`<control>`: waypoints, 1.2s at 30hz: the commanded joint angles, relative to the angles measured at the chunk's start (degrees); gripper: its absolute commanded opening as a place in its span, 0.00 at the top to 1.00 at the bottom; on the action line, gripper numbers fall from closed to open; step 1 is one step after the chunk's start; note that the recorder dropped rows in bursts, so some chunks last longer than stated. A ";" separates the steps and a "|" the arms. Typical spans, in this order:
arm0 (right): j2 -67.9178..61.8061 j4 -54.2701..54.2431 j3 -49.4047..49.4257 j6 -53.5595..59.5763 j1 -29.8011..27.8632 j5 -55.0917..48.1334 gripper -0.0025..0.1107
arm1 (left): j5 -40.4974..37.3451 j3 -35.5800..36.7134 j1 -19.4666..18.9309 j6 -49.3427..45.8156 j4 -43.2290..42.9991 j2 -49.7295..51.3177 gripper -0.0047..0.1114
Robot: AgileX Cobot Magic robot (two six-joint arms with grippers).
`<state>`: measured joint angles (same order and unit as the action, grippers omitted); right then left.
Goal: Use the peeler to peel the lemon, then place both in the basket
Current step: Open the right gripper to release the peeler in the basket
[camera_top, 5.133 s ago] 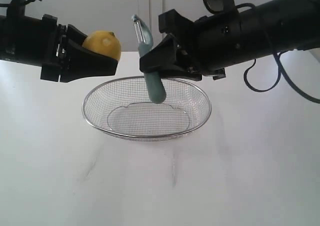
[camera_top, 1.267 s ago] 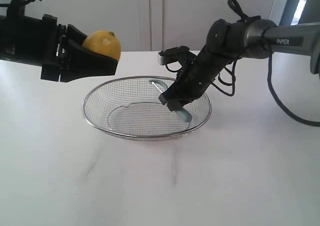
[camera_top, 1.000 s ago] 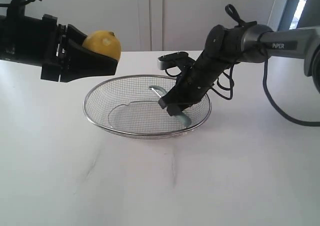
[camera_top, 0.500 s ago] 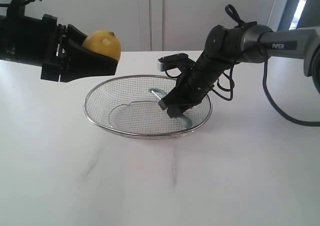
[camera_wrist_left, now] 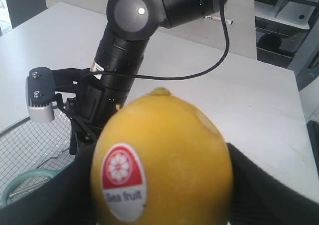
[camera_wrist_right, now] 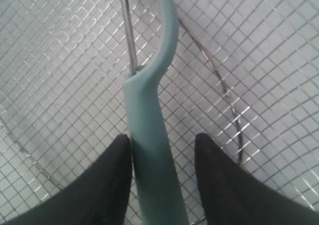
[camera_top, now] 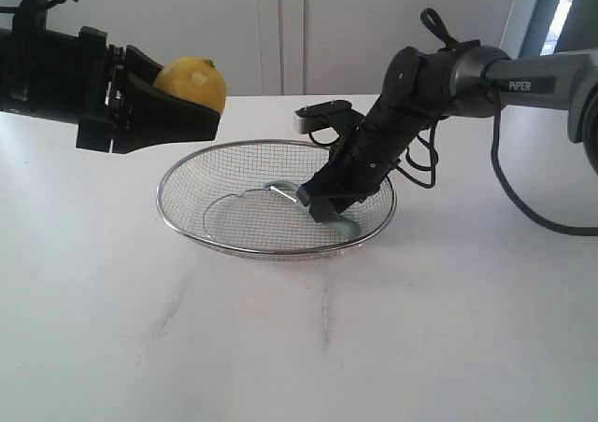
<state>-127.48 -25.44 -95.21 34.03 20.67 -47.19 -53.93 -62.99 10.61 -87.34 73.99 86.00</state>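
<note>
Lying on the basket [camera_top: 271,253] mesh, the peeler [camera_top: 344,224] rests between the parted jaws of the right gripper [camera_top: 322,207], seemingly released. Nearer the exterior camera, the left gripper [camera_top: 207,106] clamps the lemon [camera_top: 192,81] above the bench [camera_top: 327,347], probably awaiting its drop.

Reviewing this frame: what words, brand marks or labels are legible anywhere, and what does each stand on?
"PIPER": white letters on the grey link of the right arm, exterior view.
"Sea fruit": on the red-and-white sticker on the lemon, below a white flower emblem, left wrist view.
No text shows on the basket or the peeler.
</note>
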 commanded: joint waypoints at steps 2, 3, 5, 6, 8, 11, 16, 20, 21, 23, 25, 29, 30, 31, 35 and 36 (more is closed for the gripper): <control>3.08 0.02 -0.16 0.14 -0.08 -0.41 0.63 | -1.04 -0.39 -0.29 0.10 1.72 -0.29 0.96; 3.61 0.02 -0.16 0.14 -0.08 -0.49 0.63 | -1.04 -0.39 -0.29 0.10 1.72 -0.29 0.96; 4.52 0.02 -0.16 0.14 -0.08 -0.49 0.63 | -1.04 -0.39 -0.29 0.10 1.72 -0.29 0.96; 5.03 0.02 -0.16 0.14 -0.08 -0.49 0.63 | -1.04 -0.39 -0.29 0.10 1.72 -0.29 0.96; 5.92 0.02 -0.16 0.14 -0.08 -1.20 0.63 | -0.91 -0.39 -0.29 0.10 1.72 -0.29 0.96; 6.82 0.02 -0.16 0.14 -0.08 -2.73 0.65 | -0.91 -0.39 -0.29 0.10 1.72 -0.29 0.96; 7.85 -0.11 -0.16 0.14 -0.08 -4.36 0.75 | -0.91 -0.39 -0.29 0.10 1.72 -0.29 0.96; 8.72 -0.19 -0.16 0.14 -0.08 -5.46 0.87 | -0.91 -0.39 -0.29 0.10 1.72 -0.29 0.96; 9.00 -0.19 -0.16 0.14 -0.08 -5.92 0.90 | -0.91 -0.39 -0.29 0.10 1.72 -0.29 0.96; 9.40 -0.19 -0.16 0.14 -0.08 -6.76 0.96 | -0.91 -0.39 -0.29 0.10 1.72 -0.29 0.96; 9.68 -0.19 -0.16 0.14 -0.08 -7.95 0.98 | -0.91 -0.39 -0.29 0.10 1.72 -0.29 0.96; 9.90 -0.19 -0.16 0.03 -0.08 -9.75 0.98 | -0.91 -0.39 -0.29 -0.01 1.72 -0.29 0.96; 9.90 -0.19 -0.16 -0.46 -0.08 -10.07 0.98 | -0.91 -0.39 -0.29 -0.01 1.72 -0.29 0.96; 9.90 -0.19 -0.16 -1.15 -0.08 -10.19 0.98 | -0.91 -0.39 -0.29 -0.01 1.72 -0.29 0.96; 9.90 -0.19 -0.16 -3.08 -0.08 -10.75 0.98 | -0.91 -0.39 -0.29 -0.01 1.72 -0.29 0.96; 9.90 -0.19 -0.16 -3.54 -0.08 -11.04 0.98 | -0.91 -0.39 -0.29 -0.01 1.72 -0.29 0.96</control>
<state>-118.32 -25.44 -95.21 31.90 20.67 -57.26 -53.93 -62.99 10.61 -87.34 73.99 86.00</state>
